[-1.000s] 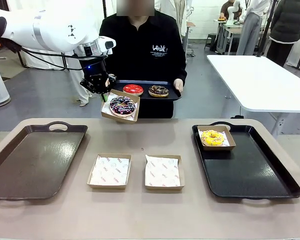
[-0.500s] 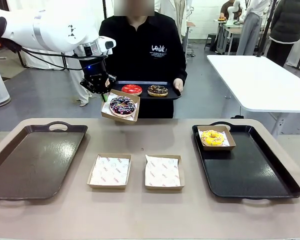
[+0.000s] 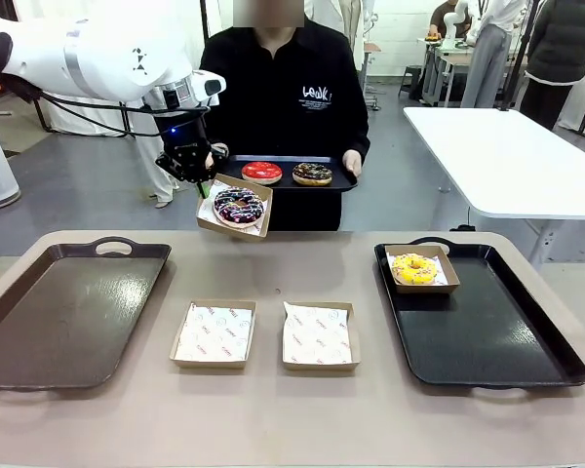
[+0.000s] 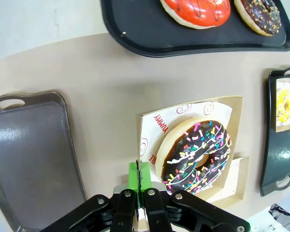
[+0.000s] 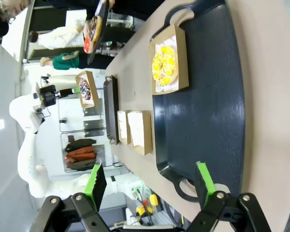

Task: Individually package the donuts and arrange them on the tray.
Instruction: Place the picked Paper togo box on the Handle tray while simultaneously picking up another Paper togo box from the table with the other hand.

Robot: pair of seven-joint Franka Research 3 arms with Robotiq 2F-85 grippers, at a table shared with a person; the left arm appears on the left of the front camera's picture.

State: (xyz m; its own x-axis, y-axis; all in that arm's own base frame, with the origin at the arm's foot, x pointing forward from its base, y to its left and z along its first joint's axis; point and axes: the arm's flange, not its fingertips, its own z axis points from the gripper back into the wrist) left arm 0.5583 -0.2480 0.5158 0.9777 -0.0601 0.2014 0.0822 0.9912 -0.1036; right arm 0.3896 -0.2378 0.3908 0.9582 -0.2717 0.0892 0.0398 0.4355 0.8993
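My left gripper is shut on the rim of a paper-lined cardboard box and holds it in the air above the table's far edge. A dark purple donut with sprinkles lies in that box. In the left wrist view the green pads pinch the box wall beside the donut. Behind it, a person holds a small black tray with a red donut and a chocolate donut. A yellow donut sits boxed on the black tray at the right. My right gripper stands open off to the right of that tray.
Two empty paper-lined boxes lie at the table's middle front. A brown tray with nothing on it lies at the left. Most of the black tray in front of the yellow donut's box is bare.
The person and the small tray have shifted slightly to the right. My left gripper and its box have barely moved. The right gripper stays open.
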